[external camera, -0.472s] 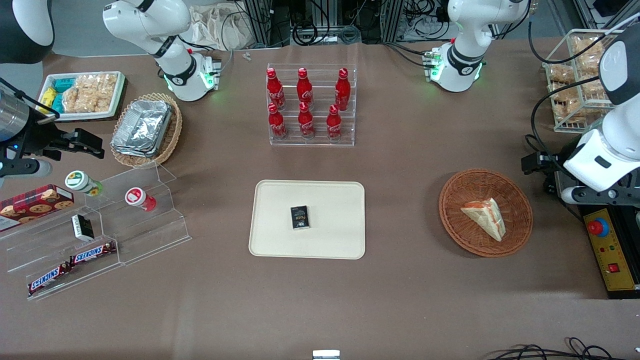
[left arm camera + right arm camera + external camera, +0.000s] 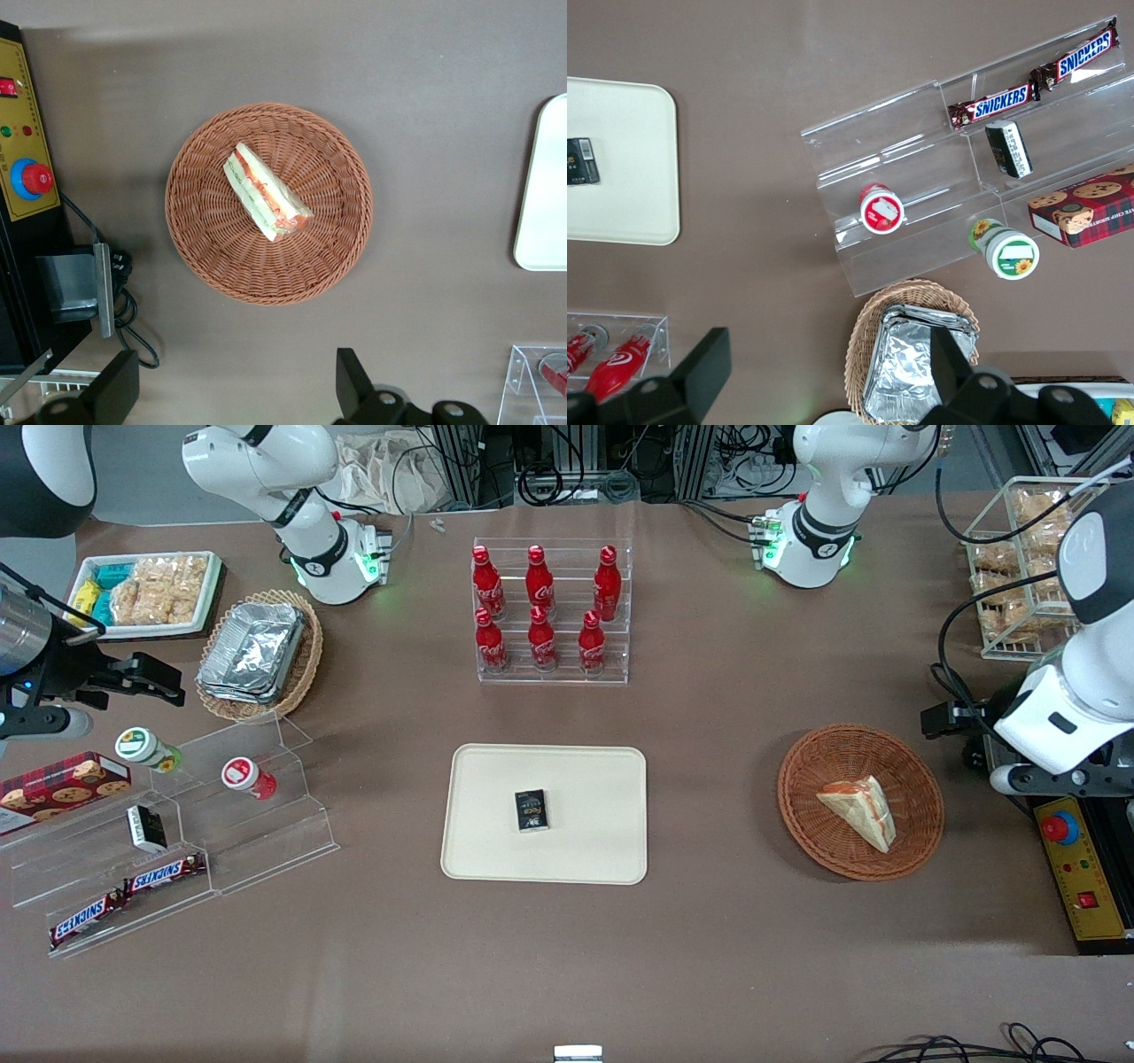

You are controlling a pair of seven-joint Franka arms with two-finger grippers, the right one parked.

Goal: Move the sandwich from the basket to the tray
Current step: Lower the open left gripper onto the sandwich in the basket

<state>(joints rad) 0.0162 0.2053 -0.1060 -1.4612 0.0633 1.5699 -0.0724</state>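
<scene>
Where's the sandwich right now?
The sandwich lies in the round basket, toward the working arm's end of the table; the open gripper hangs above the basket.

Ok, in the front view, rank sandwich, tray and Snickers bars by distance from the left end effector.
1. sandwich, in the basket near the open end effector.
2. tray, mid-table.
3. Snickers bars, toward the parked arm's end.

Six cola bottles (image 2: 539,609), two Snickers bars (image 2: 127,895), two lidded cups (image 2: 197,762).
</scene>
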